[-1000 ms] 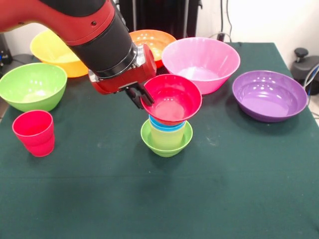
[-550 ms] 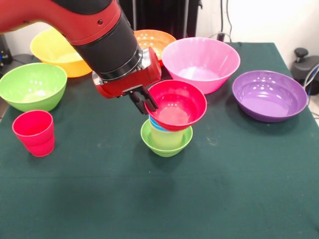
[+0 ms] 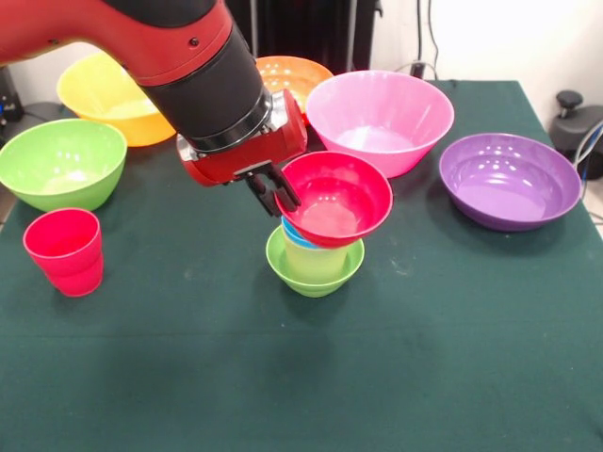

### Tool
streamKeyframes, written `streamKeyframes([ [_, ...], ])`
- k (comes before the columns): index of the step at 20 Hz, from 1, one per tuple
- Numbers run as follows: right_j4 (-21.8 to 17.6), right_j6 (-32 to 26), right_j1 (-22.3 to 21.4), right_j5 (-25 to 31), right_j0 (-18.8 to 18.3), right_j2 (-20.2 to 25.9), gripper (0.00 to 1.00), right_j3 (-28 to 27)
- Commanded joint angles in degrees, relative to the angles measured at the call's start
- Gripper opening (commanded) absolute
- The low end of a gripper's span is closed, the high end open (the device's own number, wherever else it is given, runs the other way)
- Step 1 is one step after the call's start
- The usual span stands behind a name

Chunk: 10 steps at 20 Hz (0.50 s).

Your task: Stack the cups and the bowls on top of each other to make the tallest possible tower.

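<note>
The tower [image 3: 315, 256] stands near the middle of the green table [image 3: 452, 358], built on the small lime-green bowl [image 3: 315, 273]; inside that bowl sits the pale yellow cup [image 3: 315, 259], and a sliver of the blue cup [image 3: 298, 234] shows just above it; the small red bowl [image 3: 334, 199] rides on top, tipped so that its opening leans toward the camera and to the picture's right, its underside over the blue cup; the gripper [image 3: 276, 191] is clamped on the red bowl's rim at the picture's left, one dark finger [image 3: 285, 190] inside the rim and the other outside it; the red and black arm [image 3: 179, 66] runs in from the upper left; the red cup [image 3: 65, 250] stands upright by itself at the picture's left, well apart from the tower; just behind it sits the large green bowl [image 3: 60, 162], and behind that the large yellow bowl [image 3: 104, 98], partly hidden by the arm; the orange bowl [image 3: 292, 78] peeks out at the back beside the arm; the large pink bowl [image 3: 380, 120] sits behind the tower and to the right, close to the red bowl's far rim; the wide purple bowl [image 3: 510, 181] lies at the right side, apart from the pink one
</note>
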Motion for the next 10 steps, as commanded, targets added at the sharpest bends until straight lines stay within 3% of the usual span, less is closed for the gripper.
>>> streamKeyframes([
  [1, -4.56, -18.78, 3.07, -2.56, -0.44, 0.14, 0.00, 2.07],
  [10, -5.01, -19.02, 3.13, -2.43, -0.70, 0.17, 0.00, 1.97],
])
